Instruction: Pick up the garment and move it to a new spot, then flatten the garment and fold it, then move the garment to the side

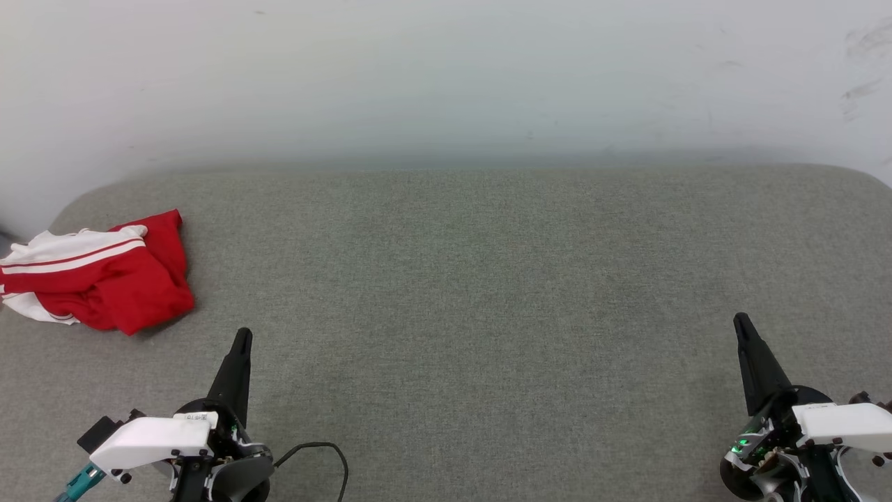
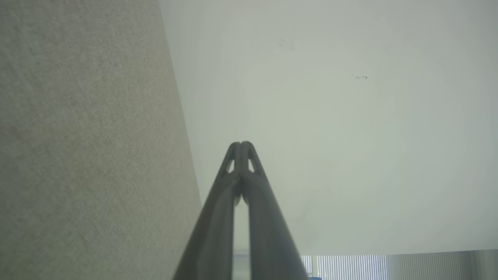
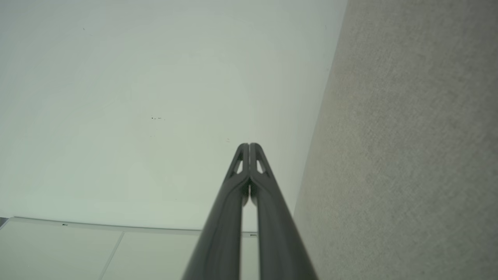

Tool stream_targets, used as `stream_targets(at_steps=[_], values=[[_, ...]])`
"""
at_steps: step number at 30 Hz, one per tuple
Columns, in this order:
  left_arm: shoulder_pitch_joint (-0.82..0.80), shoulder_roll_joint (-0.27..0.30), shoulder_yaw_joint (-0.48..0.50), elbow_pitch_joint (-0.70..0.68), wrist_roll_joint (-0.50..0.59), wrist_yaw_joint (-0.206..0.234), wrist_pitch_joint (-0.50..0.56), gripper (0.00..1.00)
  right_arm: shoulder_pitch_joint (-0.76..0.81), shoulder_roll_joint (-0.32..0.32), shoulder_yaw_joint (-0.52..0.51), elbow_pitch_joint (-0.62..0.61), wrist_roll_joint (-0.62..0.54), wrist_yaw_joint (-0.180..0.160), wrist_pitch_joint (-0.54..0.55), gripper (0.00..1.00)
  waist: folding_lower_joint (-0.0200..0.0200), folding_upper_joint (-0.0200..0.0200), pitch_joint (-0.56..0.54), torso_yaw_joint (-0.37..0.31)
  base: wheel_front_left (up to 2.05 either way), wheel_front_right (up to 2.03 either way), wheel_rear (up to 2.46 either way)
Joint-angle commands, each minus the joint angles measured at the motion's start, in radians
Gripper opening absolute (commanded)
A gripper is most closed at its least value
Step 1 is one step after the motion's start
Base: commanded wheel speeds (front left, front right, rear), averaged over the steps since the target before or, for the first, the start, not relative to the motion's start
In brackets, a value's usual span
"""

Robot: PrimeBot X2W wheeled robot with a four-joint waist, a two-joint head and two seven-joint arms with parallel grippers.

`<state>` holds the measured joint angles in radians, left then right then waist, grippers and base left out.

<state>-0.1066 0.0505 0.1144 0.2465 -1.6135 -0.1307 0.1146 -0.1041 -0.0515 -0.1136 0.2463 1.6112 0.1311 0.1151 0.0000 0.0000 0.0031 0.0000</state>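
The garment (image 1: 97, 279), red with white striped sleeves, lies crumpled at the far left of the grey fabric surface (image 1: 474, 293). My left gripper (image 1: 242, 336) stands shut at the lower left, a short way right of and nearer than the garment, holding nothing. At the lower right my right gripper (image 1: 740, 321) is shut and empty too. In the left wrist view the left gripper (image 2: 241, 144) has its tips pressed together against a pale wall. The right gripper (image 3: 249, 146) looks the same in the right wrist view.
A pale wall (image 1: 446, 77) rises behind the surface. The surface's rounded back corners sit at far left and far right. A black cable (image 1: 324, 453) loops beside the left wrist. The garment lies close to the surface's left edge.
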Motion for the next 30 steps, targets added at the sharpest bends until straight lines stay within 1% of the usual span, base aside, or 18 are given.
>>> stream_targets(at_steps=[1, 30], values=[[-0.007, -0.001, 0.001, -0.001, 0.001, -0.002, 0.002, 0.00, -0.012, 0.002, 0.000, 0.000, 0.004, -0.001, 0.001, 0.00, 0.0000, 0.0000, 0.000, 0.000, 0.00, 0.00, 0.00], [-0.007, -0.001, 0.002, -0.001, 0.001, -0.002, 0.002, 0.00, -0.012, 0.002, 0.000, 0.000, 0.004, -0.001, 0.001, 0.00, 0.0000, 0.0000, 0.000, 0.000, 0.00, 0.00, 0.00]])
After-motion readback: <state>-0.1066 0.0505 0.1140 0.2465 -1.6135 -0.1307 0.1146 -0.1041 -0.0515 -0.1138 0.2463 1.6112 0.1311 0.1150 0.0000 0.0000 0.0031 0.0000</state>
